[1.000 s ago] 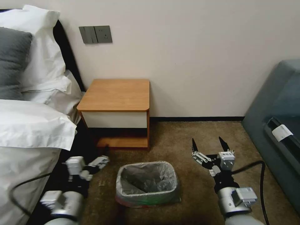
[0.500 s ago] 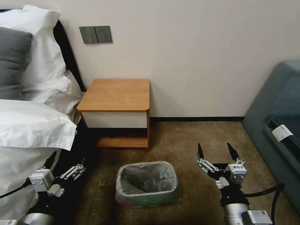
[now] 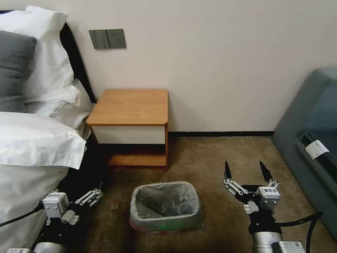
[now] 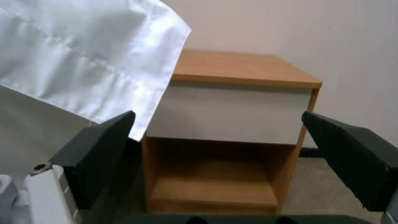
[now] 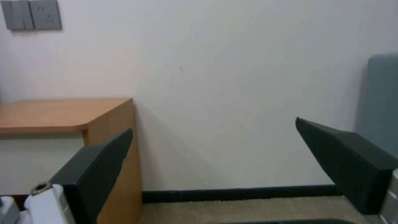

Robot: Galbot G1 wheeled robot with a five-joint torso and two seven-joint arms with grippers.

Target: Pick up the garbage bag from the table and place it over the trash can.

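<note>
In the head view the garbage bag lines the trash can at the lower centre of the frame: its grey crinkled film fills the opening and folds over the rim all round, with a pinkish-green band of plastic low on the near wall. The can stands on the brown carpet, apart from the worktop, which sits above it at the centre left of the frame against the pale wall; the orange-brown top is bare.

The left claw hangs at the lower left of the frame, beside the white bed sheet and well to the left of the can. In the left wrist view its dark fingers stand spread wide with nothing between them, framing the white drawer front.

The right claw hovers at the lower right of the frame, right of the can and clear of it. Its two pointed black fingers are spread and hold nothing; the right wrist view shows bare wall between them.
</note>
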